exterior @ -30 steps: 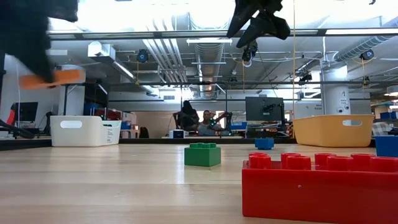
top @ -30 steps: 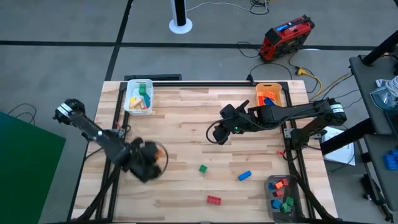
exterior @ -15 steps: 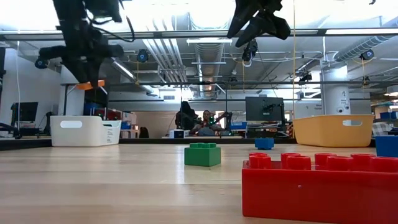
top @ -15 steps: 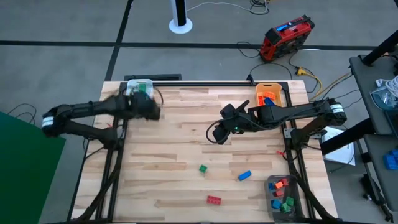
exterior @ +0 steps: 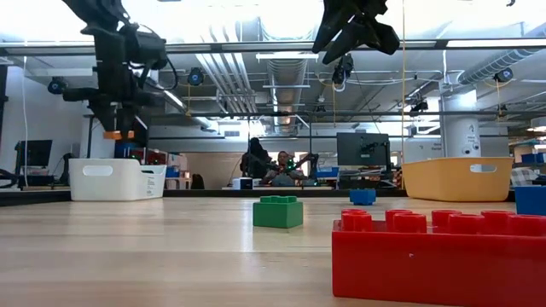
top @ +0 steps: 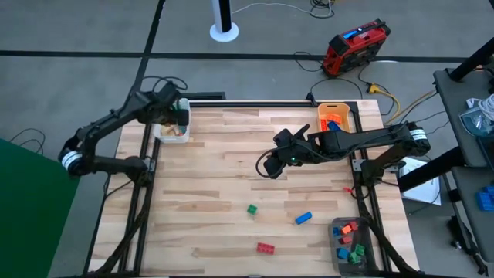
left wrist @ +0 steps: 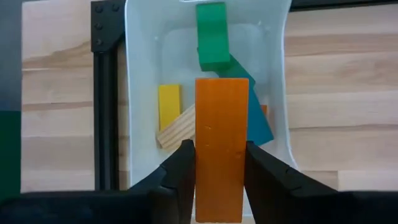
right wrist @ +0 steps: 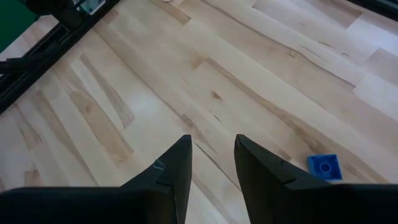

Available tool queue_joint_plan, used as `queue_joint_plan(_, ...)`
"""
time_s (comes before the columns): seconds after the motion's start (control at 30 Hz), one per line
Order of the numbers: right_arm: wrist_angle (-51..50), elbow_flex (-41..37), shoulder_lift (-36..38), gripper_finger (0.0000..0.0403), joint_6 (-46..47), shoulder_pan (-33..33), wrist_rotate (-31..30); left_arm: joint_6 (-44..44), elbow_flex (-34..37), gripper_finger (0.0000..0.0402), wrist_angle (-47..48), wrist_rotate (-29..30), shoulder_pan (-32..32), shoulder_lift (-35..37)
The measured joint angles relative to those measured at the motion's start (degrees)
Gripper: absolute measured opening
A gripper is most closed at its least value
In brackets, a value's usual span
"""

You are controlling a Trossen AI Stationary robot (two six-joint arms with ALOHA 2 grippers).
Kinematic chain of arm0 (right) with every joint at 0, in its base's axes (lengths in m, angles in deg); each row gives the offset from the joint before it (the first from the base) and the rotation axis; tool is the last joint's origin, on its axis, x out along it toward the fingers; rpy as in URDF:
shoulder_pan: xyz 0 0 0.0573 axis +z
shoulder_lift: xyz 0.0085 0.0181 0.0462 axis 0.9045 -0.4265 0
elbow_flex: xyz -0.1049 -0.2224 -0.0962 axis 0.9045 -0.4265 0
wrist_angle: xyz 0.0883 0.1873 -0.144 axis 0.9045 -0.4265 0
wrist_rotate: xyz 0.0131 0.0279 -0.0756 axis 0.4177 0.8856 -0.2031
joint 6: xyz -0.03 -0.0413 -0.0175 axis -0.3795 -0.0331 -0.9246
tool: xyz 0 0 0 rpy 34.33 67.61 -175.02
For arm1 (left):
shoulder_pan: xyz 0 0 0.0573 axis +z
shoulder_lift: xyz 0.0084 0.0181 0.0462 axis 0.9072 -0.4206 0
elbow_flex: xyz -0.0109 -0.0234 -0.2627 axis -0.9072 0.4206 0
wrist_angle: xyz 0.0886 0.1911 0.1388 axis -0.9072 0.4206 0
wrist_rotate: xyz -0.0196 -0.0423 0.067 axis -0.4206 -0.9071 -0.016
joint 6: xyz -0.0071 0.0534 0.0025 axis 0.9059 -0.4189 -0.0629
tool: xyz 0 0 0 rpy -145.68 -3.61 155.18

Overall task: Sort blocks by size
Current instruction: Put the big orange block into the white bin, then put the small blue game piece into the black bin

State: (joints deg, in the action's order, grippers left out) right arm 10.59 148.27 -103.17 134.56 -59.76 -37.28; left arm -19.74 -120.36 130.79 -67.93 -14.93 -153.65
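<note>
left gripper (left wrist: 219,163): clamped on a long orange block (left wrist: 221,146), fingers pressing its two long sides. Nothing else in the jaws.
block axis: the orange block's long axis runs straight out ahead of the fingers and lines up with the long side of the white bin (left wrist: 135,93).
key relation: the bin sits directly under and just ahead of the left gripper. In the low view the block (exterior: 113,135) hangs above the bin (exterior: 117,179), clear of its rim. My read: the coming move is a straight drop or a short descent, with no sideways shift needed.
bin contents, past the held block: a yellow block (left wrist: 169,106), a beige piece (left wrist: 177,127), a teal-blue one (left wrist: 258,123) partly hidden behind the orange, and a green block (left wrist: 212,35) at the far end.
risk: my guess is the long block could land tilted across the pieces already in there. That's harmless.
right gripper (right wrist: 211,163): fingers parted a little, holding nothing. It hovers over bare table (top: 224,154) near the middle, well away from the white bin. A small blue block (right wrist: 324,166) lies on the wood beyond it.
loose blocks, far from the left gripper: green (top: 252,208), blue (top: 303,218) and red (top: 265,248), all on the table's near half. The right arm is nearer to them.
other bins: the orange-yellow bin (top: 333,118) is at the far right, the grey bin (top: 349,241) at the near right corner.
progress: judging by the few loose blocks, the sort is mostly done.
</note>
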Motion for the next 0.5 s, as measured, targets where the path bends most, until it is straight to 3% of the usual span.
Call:
queue_joint_plan(0.27,0.0,0.0,0.0,0.0124,0.0,0.0,0.0,-0.1,0.0,0.0154,-0.4,0.0,-0.3,-2.6)
queue_joint_plan(0.5,0.0,0.0,0.0,0.013,-0.1,-0.3,-0.1,-1.7,0.0,0.0173,-0.4,0.0,-2.8,-0.9)
